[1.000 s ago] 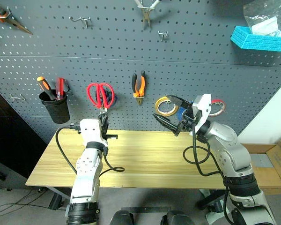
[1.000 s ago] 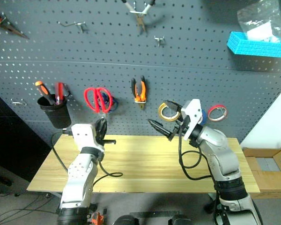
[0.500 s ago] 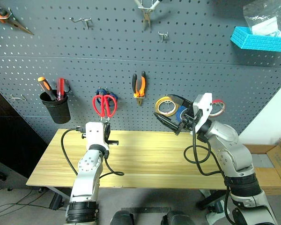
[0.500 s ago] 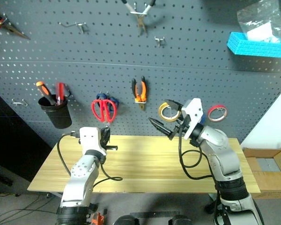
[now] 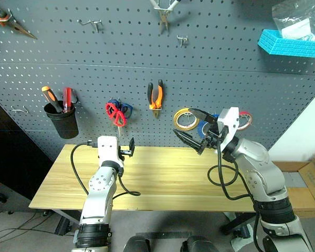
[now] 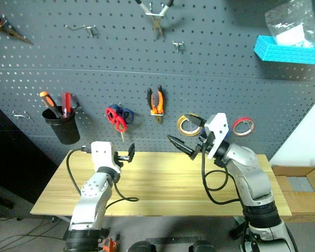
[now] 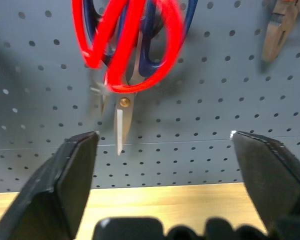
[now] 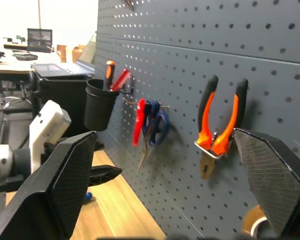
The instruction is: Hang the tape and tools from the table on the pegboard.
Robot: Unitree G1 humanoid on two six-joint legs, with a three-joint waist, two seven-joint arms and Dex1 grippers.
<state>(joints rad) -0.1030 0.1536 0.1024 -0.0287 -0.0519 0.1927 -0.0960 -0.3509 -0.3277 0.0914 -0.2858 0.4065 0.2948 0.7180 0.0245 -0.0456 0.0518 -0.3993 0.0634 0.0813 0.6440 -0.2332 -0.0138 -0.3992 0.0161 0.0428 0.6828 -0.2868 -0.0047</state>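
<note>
Left eye view: your left gripper (image 5: 127,149) is hovering with jaws spread wide and empty, the red scissors (image 5: 115,113) hanging on the pegboard (image 5: 226,79) at its 12 o'clock. Pliers (image 5: 155,96) are hanging at the scissors' 3 o'clock. Your right gripper (image 5: 191,127) is gaping open too, the blue tape (image 5: 203,127) behind it, above the table (image 5: 163,178).

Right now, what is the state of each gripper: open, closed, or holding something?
Left gripper: open, holding nothing; the red scissors hang on the pegboard above it.
Right gripper: open, holding nothing.
</note>
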